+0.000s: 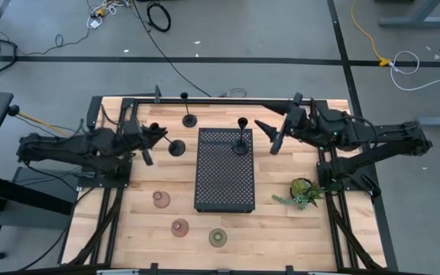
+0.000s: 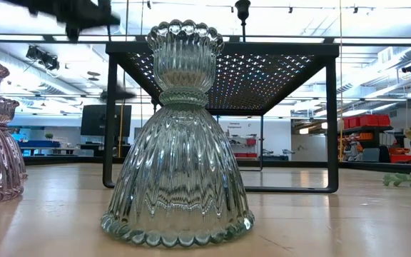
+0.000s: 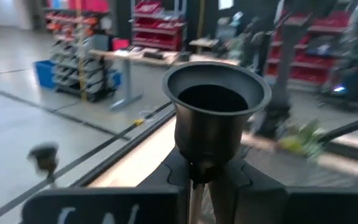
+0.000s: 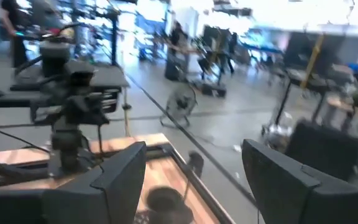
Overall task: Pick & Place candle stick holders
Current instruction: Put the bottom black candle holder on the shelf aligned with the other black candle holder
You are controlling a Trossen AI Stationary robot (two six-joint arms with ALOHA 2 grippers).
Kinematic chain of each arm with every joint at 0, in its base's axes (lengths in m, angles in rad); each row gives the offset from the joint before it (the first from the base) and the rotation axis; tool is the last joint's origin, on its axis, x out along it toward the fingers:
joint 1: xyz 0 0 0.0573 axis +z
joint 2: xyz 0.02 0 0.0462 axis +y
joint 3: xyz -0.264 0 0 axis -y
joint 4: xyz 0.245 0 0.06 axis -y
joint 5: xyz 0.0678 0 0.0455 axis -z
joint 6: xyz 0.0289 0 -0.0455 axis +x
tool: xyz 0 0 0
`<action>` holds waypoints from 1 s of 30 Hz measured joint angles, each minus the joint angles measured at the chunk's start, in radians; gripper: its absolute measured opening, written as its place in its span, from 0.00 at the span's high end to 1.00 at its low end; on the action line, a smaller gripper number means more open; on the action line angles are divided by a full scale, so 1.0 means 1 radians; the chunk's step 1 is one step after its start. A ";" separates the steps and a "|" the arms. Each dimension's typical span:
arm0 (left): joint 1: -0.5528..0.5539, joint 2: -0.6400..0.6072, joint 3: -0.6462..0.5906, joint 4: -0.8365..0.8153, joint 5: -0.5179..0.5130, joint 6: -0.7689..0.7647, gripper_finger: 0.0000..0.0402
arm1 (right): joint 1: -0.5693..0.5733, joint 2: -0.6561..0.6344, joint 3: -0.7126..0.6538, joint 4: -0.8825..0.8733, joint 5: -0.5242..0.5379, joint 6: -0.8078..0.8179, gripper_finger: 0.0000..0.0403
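My left gripper [image 1: 156,134] is at the table's far left, shut on a black candle stick holder [image 3: 216,102] whose cup fills the left wrist view. A second black holder [image 1: 189,120] stands on its round base near the far edge. A third [image 1: 241,147] stands on the black perforated tray [image 1: 224,183]. My right gripper [image 1: 272,136] hangs open to the right of the tray, with nothing between its fingers [image 4: 123,177]. Two pinkish glass holders [image 1: 161,199] [image 1: 179,228] and a green one [image 1: 218,237] rest on the near left of the table. The green one [image 2: 178,143] looms in the low view. My left gripper pinches the holder's thin stem [image 3: 197,190] just under its cup between the two fingers. The fingers point level, coming from the table's left, and lie across the stem. The holder stays upright with its round base [image 1: 176,147] hanging below the fingers, lifted off the table.
A green plant sprig [image 1: 302,191] lies right of the tray, below my right arm. The tray stands on legs [image 2: 110,121] in the middle of the table. Bare wood shows between the tray and the glass holders, and along the near right.
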 joint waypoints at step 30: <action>-0.112 0.906 0.977 -0.229 0.301 0.186 0.92 | 0.198 0.347 0.000 0.366 0.043 -0.028 0.44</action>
